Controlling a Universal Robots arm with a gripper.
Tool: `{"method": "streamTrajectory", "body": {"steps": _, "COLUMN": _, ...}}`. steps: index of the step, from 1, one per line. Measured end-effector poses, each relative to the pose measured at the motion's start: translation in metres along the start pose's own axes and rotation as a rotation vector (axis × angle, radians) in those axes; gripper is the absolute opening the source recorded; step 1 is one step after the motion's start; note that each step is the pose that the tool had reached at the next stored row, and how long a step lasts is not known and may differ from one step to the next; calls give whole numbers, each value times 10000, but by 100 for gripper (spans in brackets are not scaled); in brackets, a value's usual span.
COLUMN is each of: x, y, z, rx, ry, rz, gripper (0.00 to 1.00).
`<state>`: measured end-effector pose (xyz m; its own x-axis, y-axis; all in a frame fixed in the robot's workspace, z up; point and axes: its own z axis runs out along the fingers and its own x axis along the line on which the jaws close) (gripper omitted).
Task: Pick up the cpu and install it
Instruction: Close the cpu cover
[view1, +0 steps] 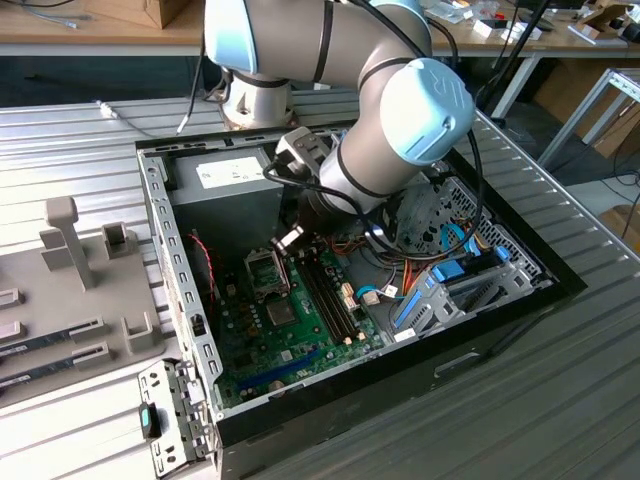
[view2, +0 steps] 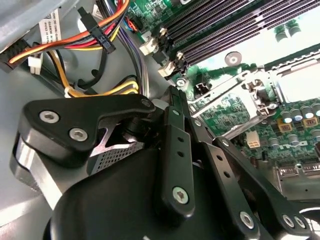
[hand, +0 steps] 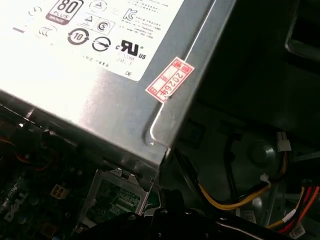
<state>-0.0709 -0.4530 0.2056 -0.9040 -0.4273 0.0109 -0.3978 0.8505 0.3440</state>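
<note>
Metal bench, open PC case (view1: 180, 300) | gripper (view1: 290, 238) low over socket (view1: 268, 272) | jaws: shut | cpu location unclear | step: seating, judged | needs square alignment.

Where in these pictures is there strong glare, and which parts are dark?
In the first wrist view, glare washes out the label on the power supply, while the case wall beside it lies in shadow. In the second wrist view, the motherboard near the socket is overexposed. In the exterior view, there is glare on the metal bench at left; the case interior is dim.
</note>
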Motion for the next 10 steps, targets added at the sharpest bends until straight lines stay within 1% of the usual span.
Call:
{"method": "streamTrajectory", "body": {"steps": 6, "x": -38, "y": 41, "z": 61, "rx": -1, "ry": 8, "rz": -25, "gripper": 11}}
{"method": "streamTrajectory", "body": {"steps": 10, "x": -37, "y": 51, "z": 90, "rx": 0, "ry": 14, "rz": -40, "gripper": 11}}
